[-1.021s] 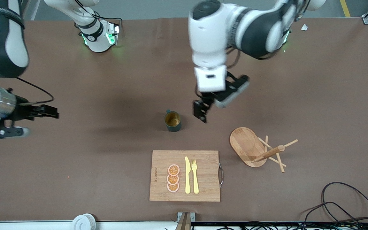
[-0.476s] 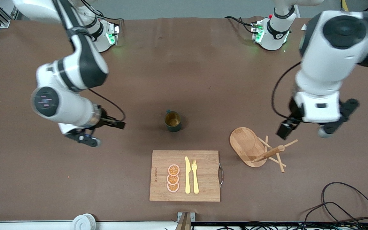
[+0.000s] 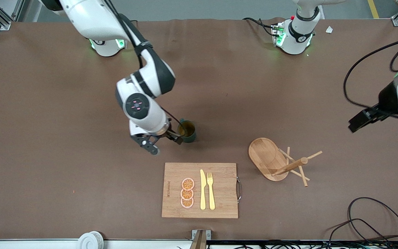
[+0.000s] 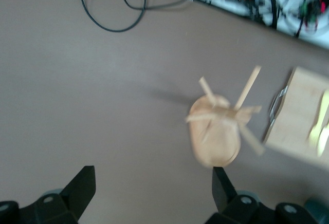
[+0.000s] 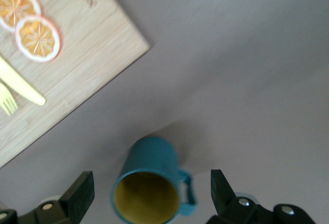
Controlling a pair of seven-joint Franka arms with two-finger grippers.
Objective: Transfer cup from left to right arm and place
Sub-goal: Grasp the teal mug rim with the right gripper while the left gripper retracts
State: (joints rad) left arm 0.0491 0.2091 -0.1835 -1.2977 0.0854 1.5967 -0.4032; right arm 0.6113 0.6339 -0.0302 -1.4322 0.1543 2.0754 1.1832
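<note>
The cup [image 3: 189, 135], a dark teal mug with a mustard-yellow inside, stands upright on the brown table near its middle. My right gripper [image 3: 175, 137] is still higher than the cup, on the side toward the right arm's end. In the right wrist view the cup [image 5: 149, 188] sits between the spread fingertips [image 5: 78, 193] without touching either one, its small handle toward one finger, so the right gripper [image 5: 149, 197] is open. My left gripper [image 3: 357, 123] hangs open and empty over the left arm's end of the table, away from the cup; its view shows the gripper [image 4: 152, 189] holding nothing.
A wooden cutting board [image 3: 223, 204] with orange slices [image 3: 187, 193], a yellow knife and a fork [image 3: 211, 193] lies nearer the front camera than the cup. A wooden mug stand [image 3: 269, 155] sits toward the left arm's end. Cables [image 3: 375, 221] coil at the near corner.
The right arm swept in from its end of the table to the cup. The left arm drew away from beside the cup to its own end. The cup stayed put.
</note>
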